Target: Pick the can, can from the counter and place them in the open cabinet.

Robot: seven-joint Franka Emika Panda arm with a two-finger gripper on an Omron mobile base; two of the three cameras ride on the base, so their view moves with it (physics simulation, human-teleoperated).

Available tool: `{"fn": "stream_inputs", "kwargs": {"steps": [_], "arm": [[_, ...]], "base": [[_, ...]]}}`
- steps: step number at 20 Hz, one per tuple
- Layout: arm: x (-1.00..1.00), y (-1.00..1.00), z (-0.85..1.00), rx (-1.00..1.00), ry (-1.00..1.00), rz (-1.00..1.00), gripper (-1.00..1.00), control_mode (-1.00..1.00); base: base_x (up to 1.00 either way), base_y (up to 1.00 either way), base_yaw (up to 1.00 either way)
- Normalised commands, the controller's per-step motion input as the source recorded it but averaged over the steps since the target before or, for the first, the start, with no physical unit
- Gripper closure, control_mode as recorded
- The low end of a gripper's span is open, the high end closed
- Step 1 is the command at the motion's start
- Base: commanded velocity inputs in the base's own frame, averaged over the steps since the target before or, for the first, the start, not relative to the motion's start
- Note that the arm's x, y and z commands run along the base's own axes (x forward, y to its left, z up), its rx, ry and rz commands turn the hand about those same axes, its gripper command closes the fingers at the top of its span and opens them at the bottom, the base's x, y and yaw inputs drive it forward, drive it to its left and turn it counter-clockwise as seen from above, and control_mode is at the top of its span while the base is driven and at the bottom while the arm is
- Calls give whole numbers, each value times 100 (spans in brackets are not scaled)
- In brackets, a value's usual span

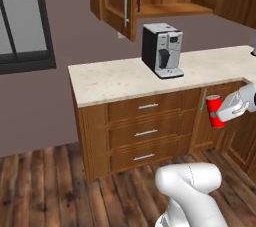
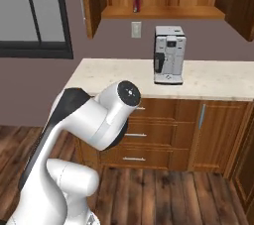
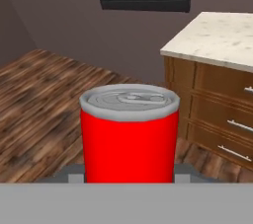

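Bright red can (image 1: 215, 111) clamped in tool (image 1: 223, 113)
Held upright in the air at 3 o'clock, off the counter (image 1: 120, 78) edge; darker can (image 2: 137, 4) standing on open cabinet (image 2: 163, 12) shelf at 12 o'clock

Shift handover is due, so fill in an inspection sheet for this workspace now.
Surface: cream speckled counter on brown drawers, with no cans left on it.
Job's things: bright red can held upright in the air, above counter height out in front of the cabinets; darker red can upright on the open cabinet shelf.
Clutter: coffee machine standing on the counter.
Grippers: pincer shut on the bright red can.
Cables: nothing seen.
Surroundings: wood plank floor, dark-framed window, wall outlet under the cabinet.
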Motion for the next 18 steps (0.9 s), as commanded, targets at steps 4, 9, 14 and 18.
{"fn": "stream_inputs", "kwargs": {"steps": [4, 9, 14, 18], "arm": [[0, 0, 0, 0, 0, 0, 100, 100], [0, 0, 0, 0, 0, 0, 100, 100], [0, 0, 0, 0, 0, 0, 100, 100], [0, 0, 0, 0, 0, 0, 100, 100]], "base": [[80, -26, 0], [62, -42, 1], [55, -43, 3], [54, -40, 3]]}}
